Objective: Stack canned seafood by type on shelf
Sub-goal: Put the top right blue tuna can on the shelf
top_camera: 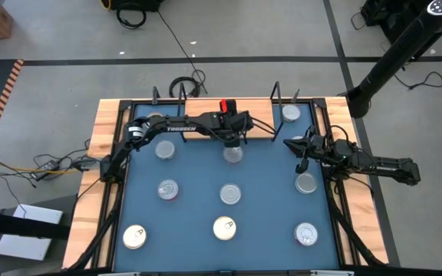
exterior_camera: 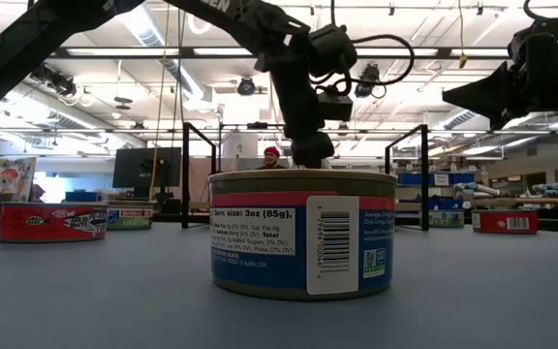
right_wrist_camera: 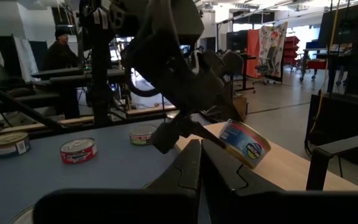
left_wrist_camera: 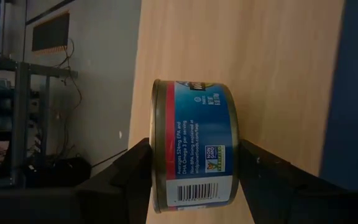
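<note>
While my left end effector (left_wrist_camera: 194, 180) hangs over the back middle of the blue worktop (top_camera: 198, 199), I can see it has a blue-and-red can (left_wrist_camera: 194, 146) pinched between its two fingers, one finger on the lid side and one on the base side. From the right wrist camera, that can sits tilted in the air just above the light-wood shelf (left_wrist_camera: 272, 62), which runs along the far edge of the worktop with black wire frames at its ends. One silver-topped tin (top_camera: 291, 113) rests on the worktop near the shelf's right end.

My right end effector (right_wrist_camera: 200, 163) waits at the right side of the worktop with its fingers pressed together and nothing between them.

Loose tins are spread over the blue surface: one (top_camera: 165, 149) near the left arm, one (top_camera: 168, 189) below it, one (top_camera: 231, 193) in the middle, one (top_camera: 306, 182) on the right, and three along the front edge, the middle one (top_camera: 224, 228) gold-topped. From table height, the nearest tin (exterior_camera: 302, 231) shows a barcode and nutrition label.
</note>
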`<state>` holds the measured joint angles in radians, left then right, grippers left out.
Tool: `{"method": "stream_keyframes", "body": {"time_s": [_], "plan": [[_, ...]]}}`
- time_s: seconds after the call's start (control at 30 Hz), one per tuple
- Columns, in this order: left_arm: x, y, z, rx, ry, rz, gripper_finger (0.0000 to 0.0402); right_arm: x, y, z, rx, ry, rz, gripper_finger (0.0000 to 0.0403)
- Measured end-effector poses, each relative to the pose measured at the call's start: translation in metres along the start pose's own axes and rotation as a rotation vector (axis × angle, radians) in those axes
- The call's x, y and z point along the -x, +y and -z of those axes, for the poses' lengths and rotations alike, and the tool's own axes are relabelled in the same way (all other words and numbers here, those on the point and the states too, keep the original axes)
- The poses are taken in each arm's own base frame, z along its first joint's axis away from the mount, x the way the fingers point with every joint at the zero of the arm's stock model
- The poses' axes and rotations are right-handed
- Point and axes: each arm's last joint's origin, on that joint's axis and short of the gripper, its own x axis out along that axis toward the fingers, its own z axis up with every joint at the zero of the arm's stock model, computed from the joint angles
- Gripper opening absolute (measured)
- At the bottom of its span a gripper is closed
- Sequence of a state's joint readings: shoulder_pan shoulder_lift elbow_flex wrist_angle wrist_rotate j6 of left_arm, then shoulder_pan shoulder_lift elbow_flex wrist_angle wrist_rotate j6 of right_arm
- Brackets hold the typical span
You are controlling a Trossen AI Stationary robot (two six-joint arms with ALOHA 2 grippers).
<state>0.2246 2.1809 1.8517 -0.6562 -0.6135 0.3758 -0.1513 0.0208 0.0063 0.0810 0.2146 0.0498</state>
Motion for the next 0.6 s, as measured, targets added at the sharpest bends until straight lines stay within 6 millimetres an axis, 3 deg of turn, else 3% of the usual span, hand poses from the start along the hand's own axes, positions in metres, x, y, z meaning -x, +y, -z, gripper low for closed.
{"method": "stream_keyframes", "body": {"time_s": [0.27, 0.6], "plan": [[-0.002, 0.000, 0.003, -0.013, 0.016, -0.006, 0.0211, 0.000, 0.000, 0.000, 0.000, 0.000, 0.001, 0.0023], [0.002, -0.014, 0.002, -0.041, 0.027, 0.017, 0.0265, 0.000, 0.000, 0.000, 0.000, 0.000, 0.000, 0.0023]]}}
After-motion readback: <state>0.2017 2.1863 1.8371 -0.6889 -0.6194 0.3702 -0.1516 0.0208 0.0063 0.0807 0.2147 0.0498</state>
